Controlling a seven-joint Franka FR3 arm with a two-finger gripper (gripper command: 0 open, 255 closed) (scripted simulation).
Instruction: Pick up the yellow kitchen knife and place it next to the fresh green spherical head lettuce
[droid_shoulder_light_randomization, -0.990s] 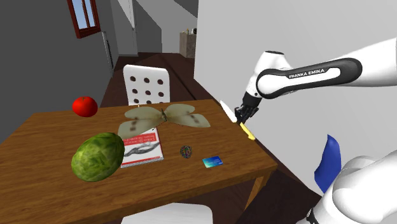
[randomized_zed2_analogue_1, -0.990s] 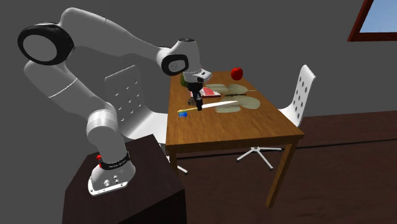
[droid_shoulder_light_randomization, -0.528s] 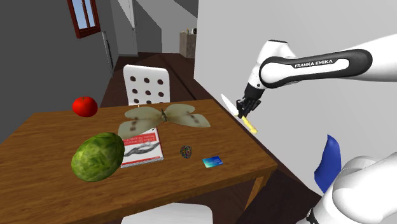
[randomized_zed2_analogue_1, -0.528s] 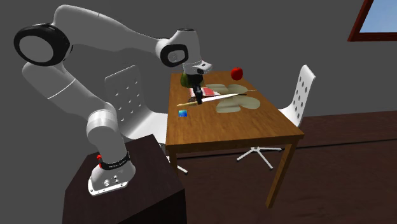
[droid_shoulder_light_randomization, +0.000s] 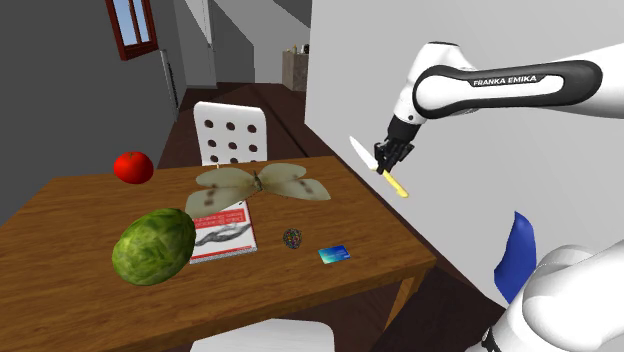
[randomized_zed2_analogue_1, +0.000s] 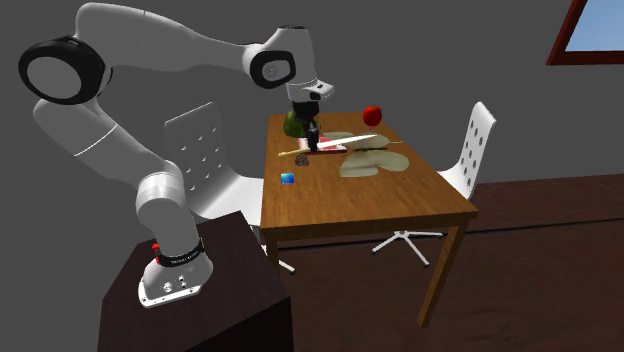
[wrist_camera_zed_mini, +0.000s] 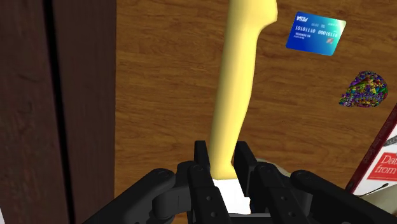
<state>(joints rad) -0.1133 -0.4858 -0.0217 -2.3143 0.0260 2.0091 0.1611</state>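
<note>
Knife: the yellow-handled knife (droid_shoulder_light_randomization: 397, 184) was up in the air, clear of the table (droid_shoulder_light_randomization: 300, 292). It sat tilted, with the white blade toward the shoulder view's upper left and the handle lower right.
Grip: the gripper (droid_shoulder_light_randomization: 387, 163) had its two black fingers closed tight on the knife. From the wrist view (wrist_camera_zed_mini: 222, 167) the pinch was right where the yellow handle (wrist_camera_zed_mini: 238, 83) meets the white blade.
Over what: in the second exterior view the knife (randomized_zed2_analogue_1: 350, 144) hung pretty much level over the table's arm side, under the gripper (randomized_zed2_analogue_1: 313, 145). The handle stuck out over bare wood near the table edge.
Lettuce: the green head of lettuce (droid_shoulder_light_randomization: 154, 245) sat on the table at the shoulder view's left, well apart from the knife.
Next to it: a red-and-white book (droid_shoulder_light_randomization: 225, 232) lay just beside the lettuce.
Small stuff: I saw a blue card (wrist_camera_zed_mini: 315, 34) and a little multicoloured ball (wrist_camera_zed_mini: 364, 89) on the wood between book and knife.
Further back: a pale butterfly-shaped thing (droid_shoulder_light_randomization: 260, 185) lay flat mid-table, a red tomato (droid_shoulder_light_randomization: 133, 167) sat near the far corner, and a white chair (droid_shoulder_light_randomization: 232, 133) stood behind the table.
</note>
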